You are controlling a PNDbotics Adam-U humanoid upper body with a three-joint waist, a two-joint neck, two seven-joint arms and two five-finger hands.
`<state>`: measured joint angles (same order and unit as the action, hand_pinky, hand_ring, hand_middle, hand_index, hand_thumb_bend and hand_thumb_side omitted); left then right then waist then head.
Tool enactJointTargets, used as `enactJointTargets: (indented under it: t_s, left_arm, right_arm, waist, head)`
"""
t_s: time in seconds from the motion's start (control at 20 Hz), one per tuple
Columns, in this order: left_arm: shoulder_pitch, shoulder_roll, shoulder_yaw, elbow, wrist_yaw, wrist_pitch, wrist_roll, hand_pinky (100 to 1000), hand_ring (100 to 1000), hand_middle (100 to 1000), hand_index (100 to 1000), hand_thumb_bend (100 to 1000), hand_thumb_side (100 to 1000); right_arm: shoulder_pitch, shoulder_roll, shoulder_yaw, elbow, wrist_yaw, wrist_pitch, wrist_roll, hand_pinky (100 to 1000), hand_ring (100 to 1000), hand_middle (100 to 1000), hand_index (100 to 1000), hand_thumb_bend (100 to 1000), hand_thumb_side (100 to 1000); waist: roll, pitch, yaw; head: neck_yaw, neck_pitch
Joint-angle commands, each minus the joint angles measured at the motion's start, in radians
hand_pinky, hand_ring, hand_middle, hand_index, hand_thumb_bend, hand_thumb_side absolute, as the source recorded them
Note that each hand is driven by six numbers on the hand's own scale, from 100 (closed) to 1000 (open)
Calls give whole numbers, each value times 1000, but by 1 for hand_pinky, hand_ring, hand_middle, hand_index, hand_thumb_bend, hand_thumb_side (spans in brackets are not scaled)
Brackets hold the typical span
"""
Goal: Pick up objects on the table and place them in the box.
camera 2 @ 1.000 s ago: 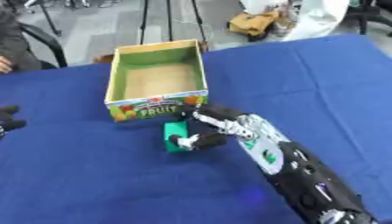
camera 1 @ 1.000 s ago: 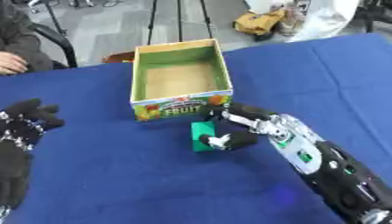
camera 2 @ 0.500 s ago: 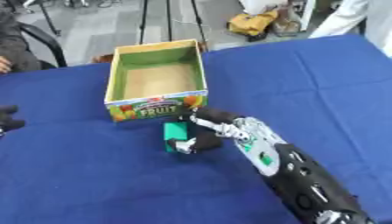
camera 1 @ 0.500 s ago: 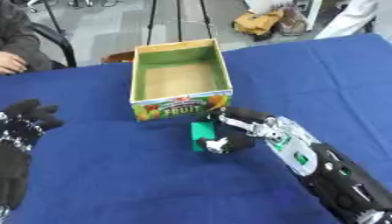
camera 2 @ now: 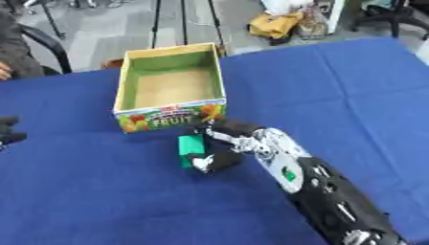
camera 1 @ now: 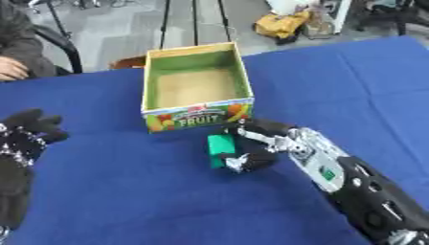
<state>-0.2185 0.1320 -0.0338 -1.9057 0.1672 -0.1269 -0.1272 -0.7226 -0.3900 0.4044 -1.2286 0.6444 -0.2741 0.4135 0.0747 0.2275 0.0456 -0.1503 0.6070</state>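
At seven to nine o'clock the left hand (camera 1: 23,143) hangs idle above the blue cloth (camera 1: 126,201), black, its fingers relaxed and released upward. From five o'clock the right arm (camera 1: 360,191), glossy black with silver joints, reaches toward the centre. The right hand (camera 1: 255,148) has its fingers and thumb curled round a small green block (camera 1: 221,147), grasping it; the block looks matte and boxy, standing on the cloth just in front of the box. At twelve o'clock sits the box (camera 1: 197,115), open-topped cardboard with green inner walls, a tan floor and a printed "FRUIT" front.
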Motion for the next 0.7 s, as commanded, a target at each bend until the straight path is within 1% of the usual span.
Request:
enactJointTargets:
  t_s: [0.05,0.2,0.45,0.6,0.65,0.7]
  left_arm:
    - [-6,2,-2,-13,3,-2,-3,745,808,563,776,721,758]
    - [-6,2,-2,-13,3,-1,-3,745,808,563,776,720,758]
    - [-6,1,-2,-12,2,-1,-3,745,808,563,776,719,759]
    - [-6,1,-3,-12,2,-1,-4,745,809,563,776,719,760]
    - [-6,1,-2,-12,3,-1,-3,745,809,563,776,719,759]
    - [-6,1,-2,-12,3,-1,-3,745,809,563,776,719,759]
  right_arm:
    - [-12,-7,2,-11,26,-8,6,765,747,701,920,100,589]
    - [-12,-6,2,-10,37,-11,8,744,723,685,915,100,530]
    - [-11,-6,3,-8,53,-16,7,698,671,655,911,100,489]
    - [-11,-6,2,-7,61,-16,2,640,607,588,892,100,414]
    - [-12,-7,1,-8,63,-16,-2,620,578,550,877,100,365]
    - [-12,-8,1,-11,65,-15,-7,606,564,532,869,100,343]
  waist:
    - [-3,-13,2]
    - [-4,-12,3]
    - [-4,-12,3]
    - [-4,-12,3]
    - [-4,-12,3]
    - [-4,-12,3]
  head:
    - [-1,7]
    - [-1,7]
    - [-2,9]
    - [-2,9]
    - [-2,9]
    - [-2,8]
